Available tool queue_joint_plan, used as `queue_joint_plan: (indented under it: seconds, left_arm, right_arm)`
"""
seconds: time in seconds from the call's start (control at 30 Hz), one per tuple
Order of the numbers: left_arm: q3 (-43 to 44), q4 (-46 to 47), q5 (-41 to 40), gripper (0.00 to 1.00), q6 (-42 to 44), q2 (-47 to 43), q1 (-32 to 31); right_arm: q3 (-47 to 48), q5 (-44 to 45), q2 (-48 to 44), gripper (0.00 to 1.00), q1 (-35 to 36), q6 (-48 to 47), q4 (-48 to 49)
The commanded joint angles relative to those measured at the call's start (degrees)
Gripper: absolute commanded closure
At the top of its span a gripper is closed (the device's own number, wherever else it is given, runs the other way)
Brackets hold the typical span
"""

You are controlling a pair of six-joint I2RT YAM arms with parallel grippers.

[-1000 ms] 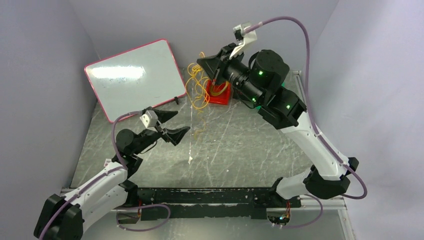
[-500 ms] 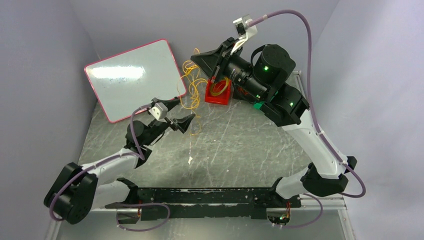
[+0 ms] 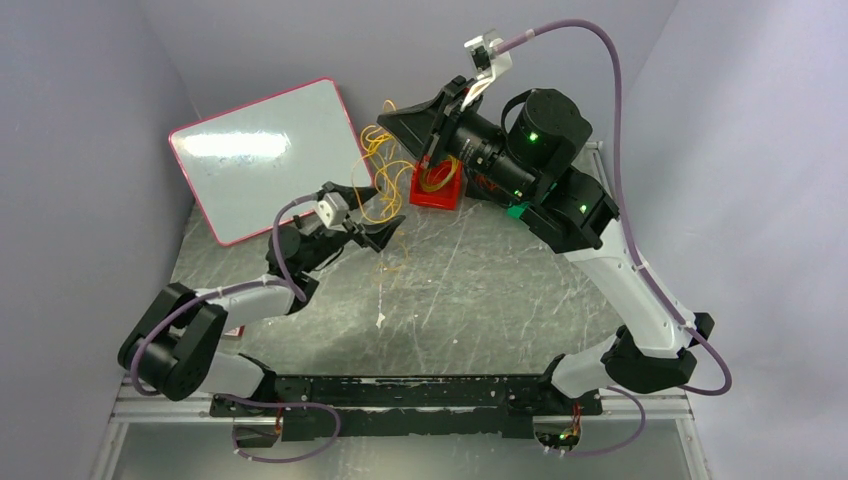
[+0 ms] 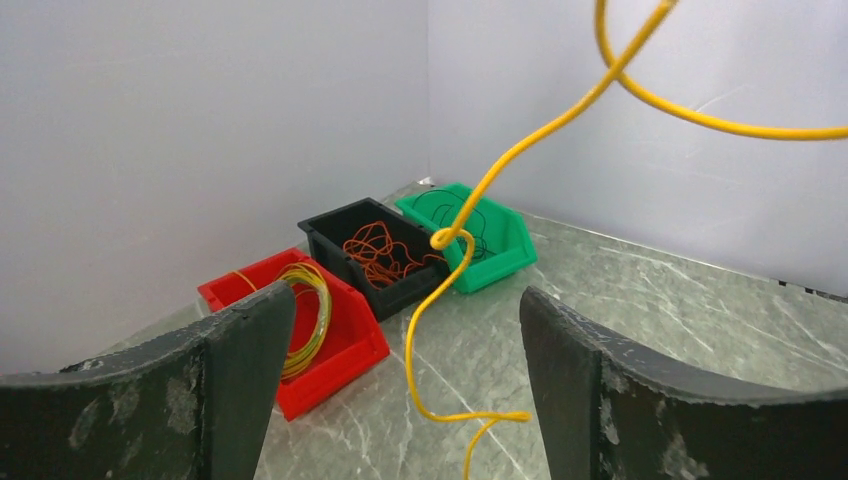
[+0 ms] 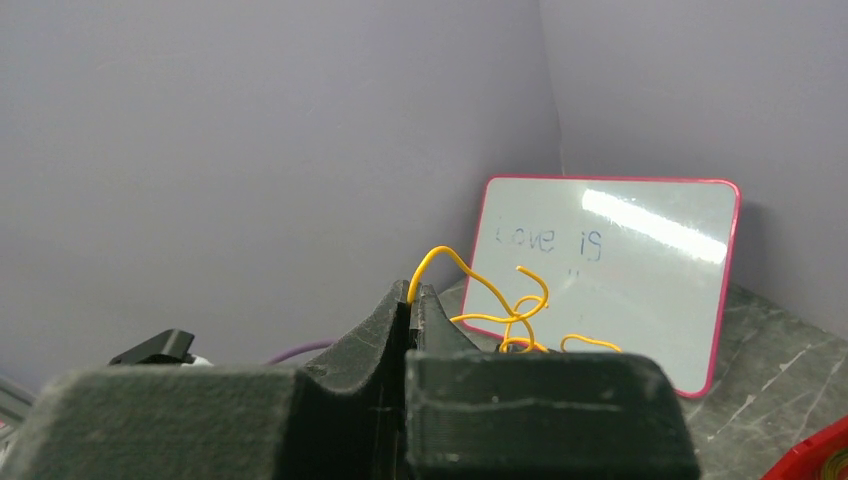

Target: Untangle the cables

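The cables [image 3: 378,172] are thin yellow loops dangling from my right gripper [image 3: 386,112], which is held up at the back of the table. In the right wrist view that gripper [image 5: 412,294] is shut on a yellow cable [image 5: 497,318] that rises out between its tips. My left gripper [image 3: 366,214] is open at the hanging loops' lower end. From the left wrist, a yellow strand [image 4: 436,300] hangs between the spread fingers [image 4: 245,370] without touching either. Its tail curls on the table.
A red bin [image 4: 335,345] holds coiled yellow cable, a black bin [image 4: 335,238] holds orange cable, and a green bin [image 4: 505,240] holds dark cable, all in the back corner. A pink-framed whiteboard [image 3: 265,155] leans at the back left. Walls close in on three sides.
My left arm has reached forward and right until its open fingers stand around the hanging yellow strand. The right gripper lifted the cables slightly up and left, then held still.
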Motion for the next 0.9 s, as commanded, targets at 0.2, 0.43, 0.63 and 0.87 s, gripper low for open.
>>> queue_joint_plan:
  seconds: [0.2,0.43,0.63,0.87]
  left_arm:
    - [7.2,3.0,6.8,0.37,-1.5,5.9,-0.5]
    - [7.1,-4.8,3.5,0.93,-4.9,5.2,-0.5]
    - [4.5,-20.6,-10.6,0.93,-9.3,-1.1,-0.3]
    - [1.5,-46.5,-31.8,0.93,-21.2,-12.2,3.5]
  right_arm:
    - [0.9,-1.3,-0.7,1.00,0.1,0.9,1.4]
    - [1.5,1.2,-0.7,1.00,0.1,-1.2,1.3]
    - [4.3,20.8,-0.8,1.00,-0.6,-9.7,-1.2]
    - [4.6,37.9,-2.9,1.00,-8.1,-20.3,4.7]
